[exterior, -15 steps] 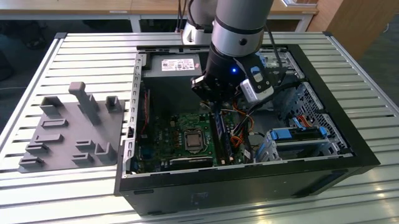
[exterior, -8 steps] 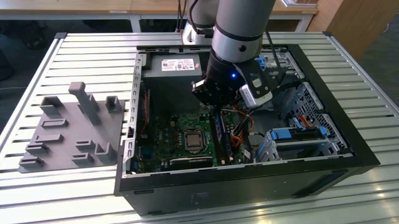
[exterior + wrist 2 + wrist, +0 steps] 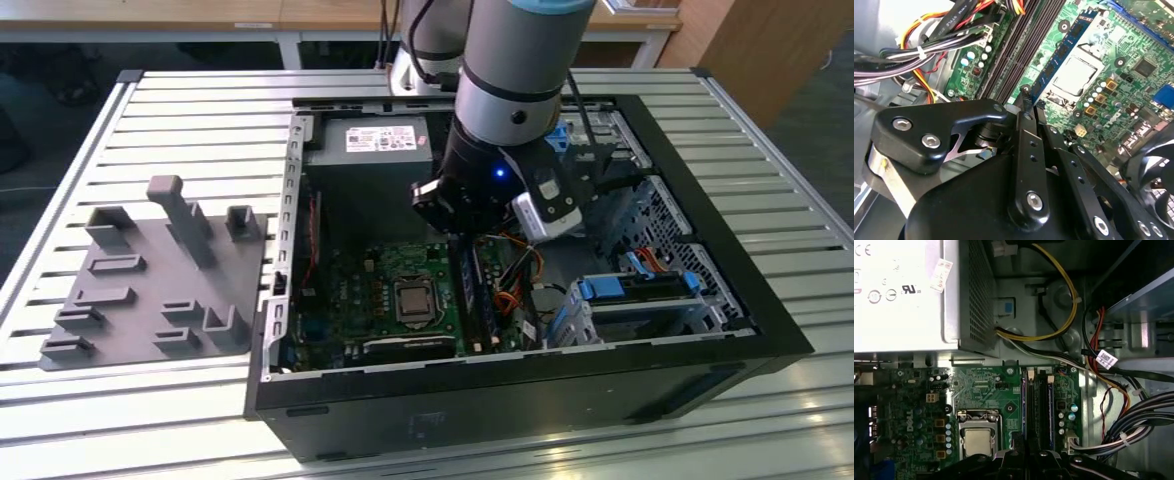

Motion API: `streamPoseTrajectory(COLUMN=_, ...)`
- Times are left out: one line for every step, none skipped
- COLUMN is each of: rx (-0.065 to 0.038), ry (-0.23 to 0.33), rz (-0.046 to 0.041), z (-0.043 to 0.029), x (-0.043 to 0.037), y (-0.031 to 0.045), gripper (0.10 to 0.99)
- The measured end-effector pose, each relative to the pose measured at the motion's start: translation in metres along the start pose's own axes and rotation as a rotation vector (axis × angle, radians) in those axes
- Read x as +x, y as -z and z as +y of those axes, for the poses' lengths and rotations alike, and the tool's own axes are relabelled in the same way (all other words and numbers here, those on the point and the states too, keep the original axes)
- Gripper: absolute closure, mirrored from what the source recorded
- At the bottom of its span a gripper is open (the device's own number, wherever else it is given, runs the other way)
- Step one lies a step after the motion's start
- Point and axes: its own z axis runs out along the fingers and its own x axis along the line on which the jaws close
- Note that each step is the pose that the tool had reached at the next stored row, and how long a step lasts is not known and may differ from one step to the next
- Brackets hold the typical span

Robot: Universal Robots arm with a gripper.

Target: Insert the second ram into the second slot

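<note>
The fingers (image 3: 1024,135) are pinched closed on the near end of the ram (image 3: 1066,47), which stands on edge along the slots (image 3: 1014,55), beside the CPU (image 3: 1074,75). It sits low at the slots, but I cannot tell whether it is pressed home, so the seating is probably not finished. I count two rams and one CPU; the slots are too tightly packed to count.

A slatted metal table (image 3: 174,110) carries an open black desktop computer case (image 3: 507,415) toward the exterior view's right and, just beside it on the exterior view's left, a flat grey fixture plate (image 3: 134,300) studded with upright blocks.
</note>
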Motion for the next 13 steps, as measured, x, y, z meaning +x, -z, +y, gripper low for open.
streamPoseTrajectory(rx=0.000, ry=-0.002, rz=-0.0001, z=0.0000, x=-0.0008, y=-0.0016, gripper=0.945)
streamPoseTrajectory(rx=0.000, ry=-0.004, rz=-0.0001, z=0.0000, x=-0.0018, y=-0.0028, gripper=0.945)
streamPoseTrajectory(rx=0.000, ry=-0.005, rz=-0.0002, z=0.0000, x=-0.0026, y=-0.0037, gripper=0.945)
streamPoseTrajectory(rx=0.000, ry=-0.006, rz=-0.0002, z=0.0000, x=-0.0026, y=-0.0038, gripper=0.945)
streamPoseTrajectory(rx=0.000, ry=-0.006, rz=-0.0001, z=0.0000, x=-0.0026, y=-0.0038, gripper=0.945)
streamPoseTrajectory(rx=0.000, ry=-0.006, rz=-0.0002, z=0.0000, x=-0.0026, y=-0.0038, gripper=0.945)
streamPoseTrajectory(rx=0.000, ry=-0.006, rz=-0.0001, z=0.0000, x=-0.0026, y=-0.0038, gripper=0.945)
streamPoseTrajectory(rx=0.000, ry=-0.006, rz=-0.0002, z=0.0000, x=-0.0026, y=-0.0038, gripper=0.945)
streamPoseTrajectory(rx=0.000, ry=-0.006, rz=-0.0002, z=0.0000, x=-0.0026, y=-0.0039, gripper=0.945)
streamPoseTrajectory(rx=0.000, ry=-0.005, rz=-0.0002, z=0.0000, x=-0.0026, y=-0.0042, gripper=0.945)
streamPoseTrajectory(rx=0.000, ry=0.004, rz=-0.0001, z=0.0000, x=-0.0027, y=-0.0048, gripper=0.945)
streamPoseTrajectory(rx=0.000, ry=0.015, rz=0.0003, z=0.0000, x=-0.0028, y=-0.0053, gripper=0.945)
streamPoseTrajectory(rx=0.001, ry=0.024, rz=0.0006, z=0.0000, x=-0.0031, y=-0.0060, gripper=0.945)
